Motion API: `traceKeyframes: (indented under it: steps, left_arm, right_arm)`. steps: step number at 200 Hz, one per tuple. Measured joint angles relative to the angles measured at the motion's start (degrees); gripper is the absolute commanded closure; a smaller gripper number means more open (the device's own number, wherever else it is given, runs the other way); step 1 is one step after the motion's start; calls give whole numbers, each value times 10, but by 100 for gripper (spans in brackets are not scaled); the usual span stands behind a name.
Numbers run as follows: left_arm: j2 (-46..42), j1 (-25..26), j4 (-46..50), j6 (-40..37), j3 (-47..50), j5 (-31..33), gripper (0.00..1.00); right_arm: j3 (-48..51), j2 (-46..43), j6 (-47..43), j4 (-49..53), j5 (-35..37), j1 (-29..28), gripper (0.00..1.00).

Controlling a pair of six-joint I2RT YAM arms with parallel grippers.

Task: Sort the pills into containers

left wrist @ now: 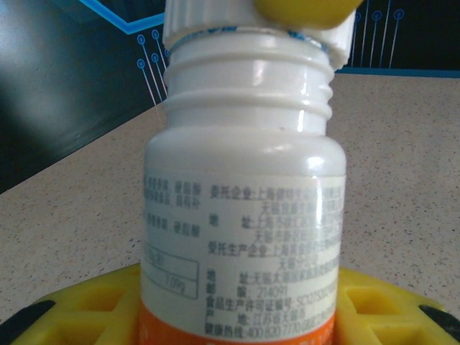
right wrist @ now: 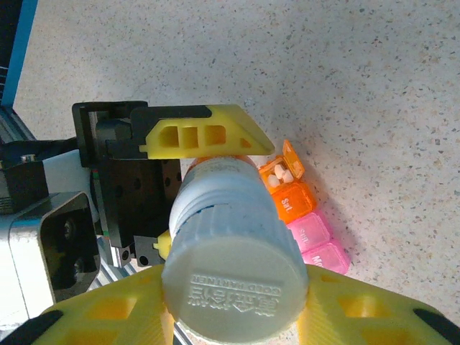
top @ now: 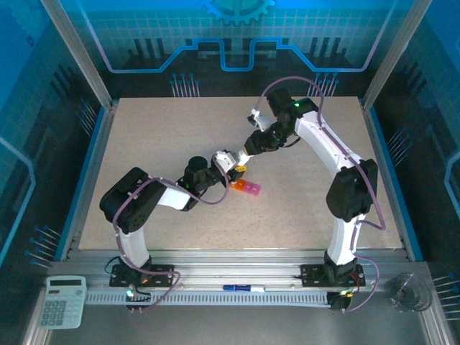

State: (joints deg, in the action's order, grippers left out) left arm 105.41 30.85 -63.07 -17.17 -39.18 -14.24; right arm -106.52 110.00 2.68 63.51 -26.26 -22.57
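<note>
A white pill bottle [left wrist: 244, 208] with printed label and orange band stands upright between the yellow fingers [left wrist: 388, 309] of my left gripper [left wrist: 244, 316], which is shut on its body. My right gripper [right wrist: 233, 309] is part open around the bottle's ribbed white cap [right wrist: 233, 280] from above; the cap [left wrist: 251, 21] sits high on the neck with the threads bare below it. Both grippers meet mid-table, left gripper [top: 230, 167], right gripper [top: 248, 149]. The containers [right wrist: 305, 215], a strip of orange and pink compartments, lie on the table beside the bottle. One orange compartment is open with white pills [right wrist: 282, 175] inside.
The speckled table [top: 144, 136] is walled by an aluminium frame. The containers [top: 246, 187] lie just right of the left gripper. Off the table's near edge are a calculator [top: 62, 300], a pen [top: 243, 288] and a clear cup [top: 408, 291].
</note>
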Motion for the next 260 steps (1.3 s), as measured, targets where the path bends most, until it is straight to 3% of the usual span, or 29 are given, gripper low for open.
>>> traceKeyframes:
  steps: [156, 260]
  left_arm:
    - [-5, -5, 41, -12, 0, -36, 100]
    - [-24, -11, 73, 7, 1, -34, 100]
  right_arm:
    - [-15, 40, -26, 37, -24, -5, 56]
    - [42, 24, 109, -45, -70, 1, 56]
